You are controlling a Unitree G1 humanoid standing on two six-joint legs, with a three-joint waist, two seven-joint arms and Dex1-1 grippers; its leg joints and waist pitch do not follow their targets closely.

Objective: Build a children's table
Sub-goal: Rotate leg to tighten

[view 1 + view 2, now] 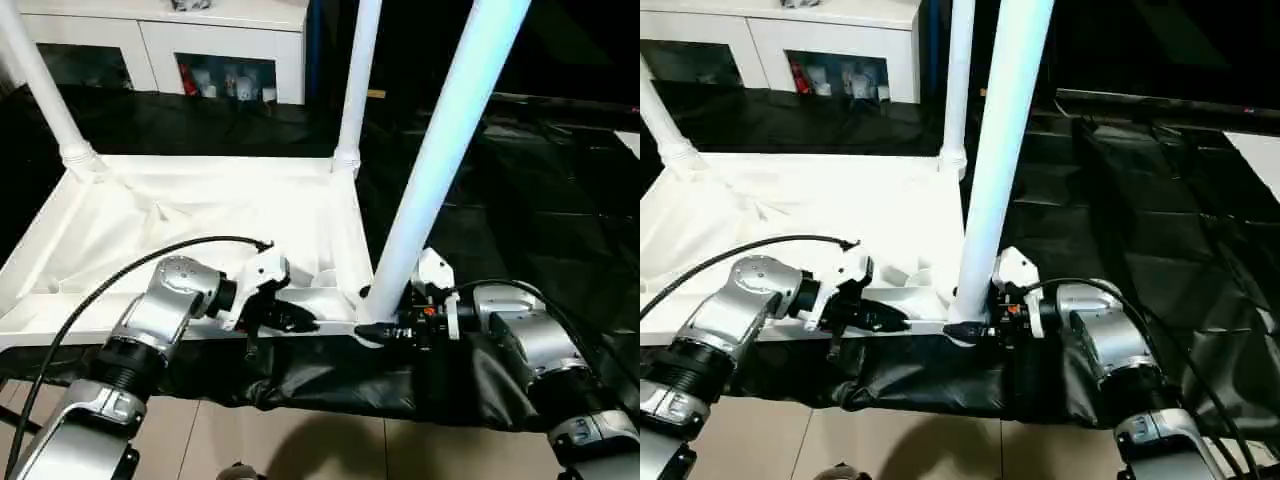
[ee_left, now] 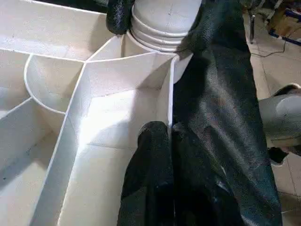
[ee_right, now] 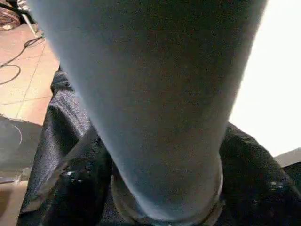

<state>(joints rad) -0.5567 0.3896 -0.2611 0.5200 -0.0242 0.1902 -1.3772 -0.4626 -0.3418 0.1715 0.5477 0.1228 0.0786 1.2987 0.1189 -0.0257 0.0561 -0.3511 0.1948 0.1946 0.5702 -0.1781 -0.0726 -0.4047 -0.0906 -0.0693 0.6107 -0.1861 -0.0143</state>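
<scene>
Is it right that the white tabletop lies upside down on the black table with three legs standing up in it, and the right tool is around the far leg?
Not quite: in the left eye view the right tool is around the near leg.

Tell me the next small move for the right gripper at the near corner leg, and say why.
Probably close the right gripper on the base of the near leg and twist it home. The leg stands in the near right corner socket of the upturned table top, leaning slightly, so it may not be seated. The left gripper is shut on the top's near rim, bracing it.
</scene>
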